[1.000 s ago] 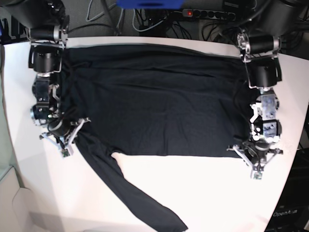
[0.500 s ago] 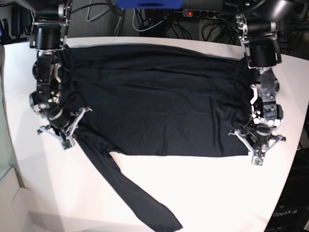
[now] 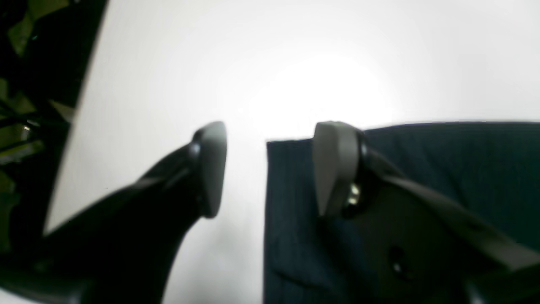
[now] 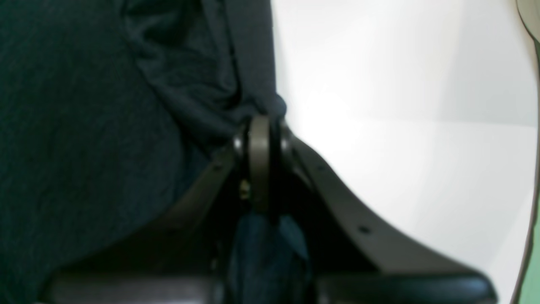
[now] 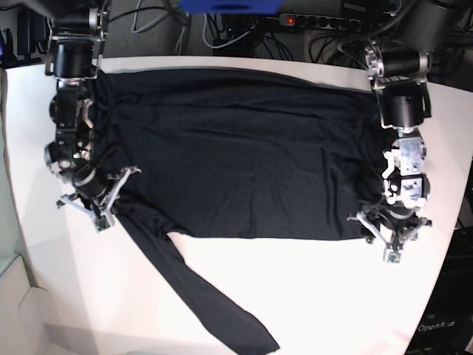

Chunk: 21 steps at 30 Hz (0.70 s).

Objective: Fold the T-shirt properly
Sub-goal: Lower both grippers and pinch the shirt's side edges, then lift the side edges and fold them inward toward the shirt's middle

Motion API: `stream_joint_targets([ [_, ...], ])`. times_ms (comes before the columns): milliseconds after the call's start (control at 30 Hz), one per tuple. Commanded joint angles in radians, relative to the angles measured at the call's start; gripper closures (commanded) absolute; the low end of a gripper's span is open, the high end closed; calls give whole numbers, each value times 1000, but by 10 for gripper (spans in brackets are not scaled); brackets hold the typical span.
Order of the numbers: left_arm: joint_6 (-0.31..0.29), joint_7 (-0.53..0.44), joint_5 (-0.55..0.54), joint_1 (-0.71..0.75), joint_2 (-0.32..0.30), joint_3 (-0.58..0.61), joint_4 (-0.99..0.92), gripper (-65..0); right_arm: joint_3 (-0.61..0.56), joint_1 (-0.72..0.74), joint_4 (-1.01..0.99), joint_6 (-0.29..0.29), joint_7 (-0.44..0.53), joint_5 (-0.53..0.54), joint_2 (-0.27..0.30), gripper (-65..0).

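Observation:
The black T-shirt (image 5: pixel 236 163) lies spread flat across the white table, one long sleeve (image 5: pixel 199 296) trailing toward the front edge. My left gripper (image 5: pixel 391 248) hovers at the shirt's front right corner. In the left wrist view it (image 3: pixel 270 169) is open, and the corner of the T-shirt (image 3: pixel 443 160) lies flat under one finger (image 3: pixel 331 169), held by nothing. My right gripper (image 5: pixel 102 211) sits at the shirt's left side where the sleeve starts. In the right wrist view it (image 4: pixel 259 135) is shut on a bunched fold of the T-shirt (image 4: pixel 84 126).
The round-cornered white table (image 5: pixel 318 296) shows bare surface in front of the shirt. A power strip (image 5: pixel 318 22) and cables lie behind the far edge. Both arm bases stand at the table's back corners.
My left gripper has opened and let go of the shirt's right corner, which now lies flat. The right gripper, still shut on the cloth, moved slightly up.

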Motion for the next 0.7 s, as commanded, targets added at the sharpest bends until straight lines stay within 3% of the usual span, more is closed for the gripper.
stream_joint_targets([
  [0,10,-44,0,-48,-6,-1,-6,-326,3,20,16,1,20,5,10,-11],
  [367,13,-194,-2,-164,-22,-2,-307,-326,1,23,14,1,18,5,14,-11],
  [667,14,-196,6,-206,-29,-86,-387,-325,1,23,14,1,18,5,14,-11],
])
